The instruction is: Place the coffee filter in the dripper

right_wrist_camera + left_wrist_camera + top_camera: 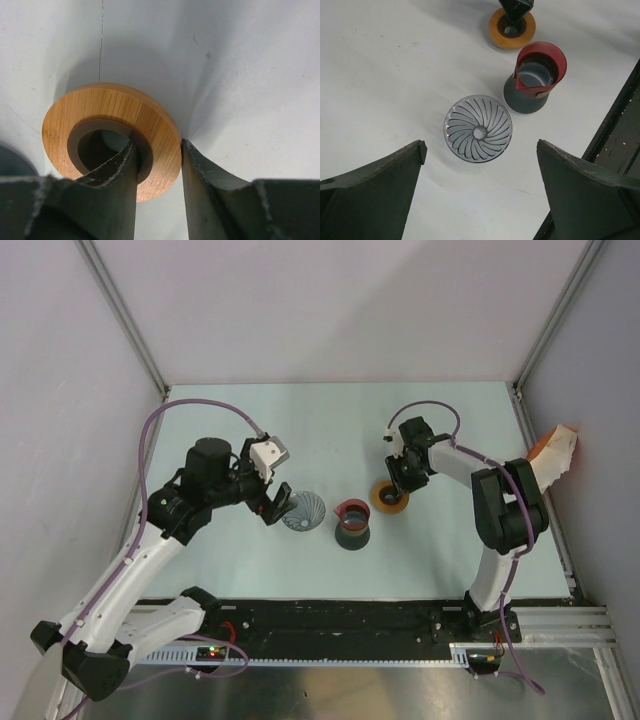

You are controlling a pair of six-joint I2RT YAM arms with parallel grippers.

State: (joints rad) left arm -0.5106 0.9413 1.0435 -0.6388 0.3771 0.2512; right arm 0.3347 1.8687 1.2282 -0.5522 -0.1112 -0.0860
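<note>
Along the near edge of the table (330,420) sit both arm bases behind a black rail (330,618). Just beyond, near the middle, stands a dark cup with a red rim (350,525), upright, its red lip showing a pouring spout in the left wrist view. Just left of it, apart from it, the dripper (303,510) rests on the bare tabletop with its wide mouth up, its spiral ribs running to a small centre hole. The left gripper (278,504) hangs at the dripper's left side, released, its jaws spread wide and touching nothing; the left wrist view frames the dripper between the two fingers. A little farther and to the right of the cup lies a wooden ring (380,502) with a dark centre, flat on the table. The right gripper (398,483) is clenched on this ring, one finger inside the hole and the other against the outer rim. Beyond the table's right edge, a white thing with an orange edge (555,452) leans at the wall; I cannot tell what it is.
</note>
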